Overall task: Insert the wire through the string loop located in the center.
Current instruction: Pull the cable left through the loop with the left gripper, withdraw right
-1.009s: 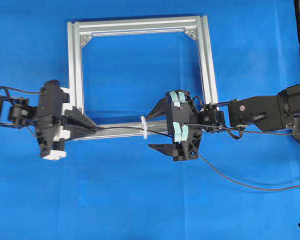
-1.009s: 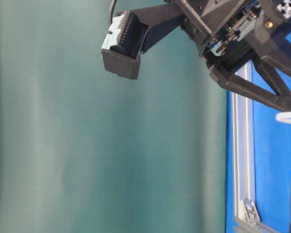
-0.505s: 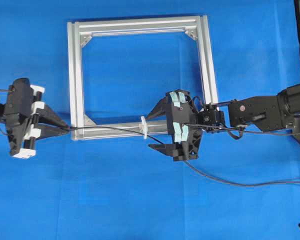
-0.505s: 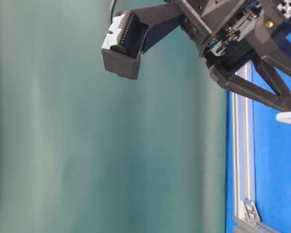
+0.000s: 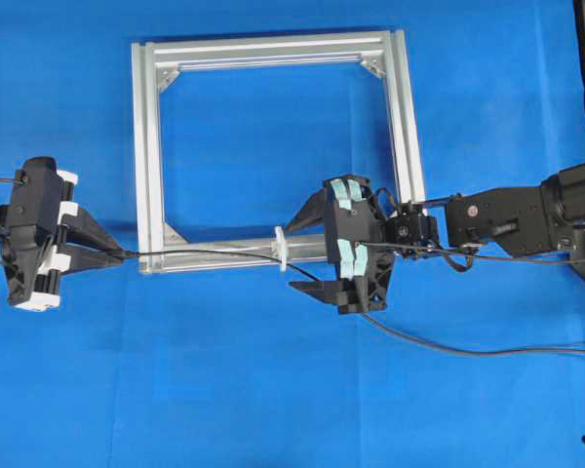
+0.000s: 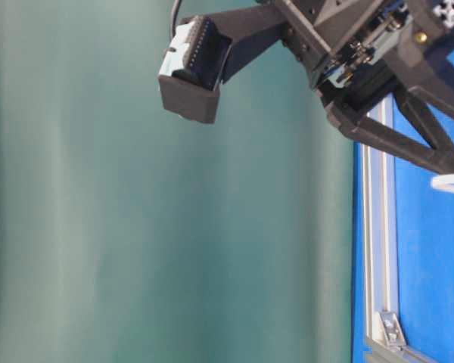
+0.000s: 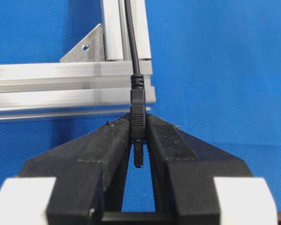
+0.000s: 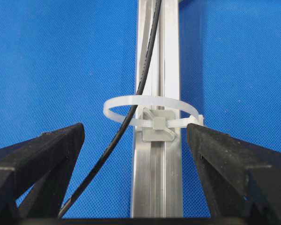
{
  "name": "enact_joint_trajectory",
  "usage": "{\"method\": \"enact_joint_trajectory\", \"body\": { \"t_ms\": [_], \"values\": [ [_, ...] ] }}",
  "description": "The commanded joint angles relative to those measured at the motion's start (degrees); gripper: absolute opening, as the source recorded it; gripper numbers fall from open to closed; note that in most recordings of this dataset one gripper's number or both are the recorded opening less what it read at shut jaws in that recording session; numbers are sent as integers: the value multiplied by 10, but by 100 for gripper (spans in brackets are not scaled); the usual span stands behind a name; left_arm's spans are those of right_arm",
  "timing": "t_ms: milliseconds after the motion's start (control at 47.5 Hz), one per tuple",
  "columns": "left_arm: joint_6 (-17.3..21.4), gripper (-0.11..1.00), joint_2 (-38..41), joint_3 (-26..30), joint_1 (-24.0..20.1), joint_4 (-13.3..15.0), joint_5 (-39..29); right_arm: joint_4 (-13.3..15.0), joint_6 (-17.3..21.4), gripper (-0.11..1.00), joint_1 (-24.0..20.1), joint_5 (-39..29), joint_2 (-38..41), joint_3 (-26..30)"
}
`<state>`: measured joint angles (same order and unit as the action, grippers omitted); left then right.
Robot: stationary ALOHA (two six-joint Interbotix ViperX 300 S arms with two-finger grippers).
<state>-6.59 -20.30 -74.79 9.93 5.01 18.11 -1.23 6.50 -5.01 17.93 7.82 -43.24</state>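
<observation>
My left jaws pinch the wire's plug; it runs through the loop; right jaws gape wide.

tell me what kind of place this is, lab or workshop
Most likely a robotics lab test bench: a table under a plain blue cloth, a bare square aluminium frame with a small white cable-tie loop on it, and two robot arms handling a black wire.
</observation>
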Motion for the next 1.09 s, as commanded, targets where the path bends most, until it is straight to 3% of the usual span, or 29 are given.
{"method": "enact_joint_trajectory", "body": {
  "t_ms": [0, 231, 294, 442, 547, 1073],
  "values": [
    [-1, 9, -2, 9, -3, -2, 4, 1, -1, 94, 0, 3, -14, 6],
    [-3, 11, -2, 9, -3, -1, 22, 1, -1, 94, 0, 3, -14, 7],
    [-8, 25, -2, 9, -6, -1, 27, 1, -1, 94, 0, 3, -14, 7],
    [-11, 71, -3, 5, -7, -1, 27, 1, -1, 94, 0, 3, -14, 7],
    [-11, 91, -5, 4, -10, -1, 27, 1, -1, 94, -1, 1, -15, 6],
    [-11, 90, -9, 11, -17, -1, 21, 1, -1, 94, -1, -33, -47, 4]
  ]
}}
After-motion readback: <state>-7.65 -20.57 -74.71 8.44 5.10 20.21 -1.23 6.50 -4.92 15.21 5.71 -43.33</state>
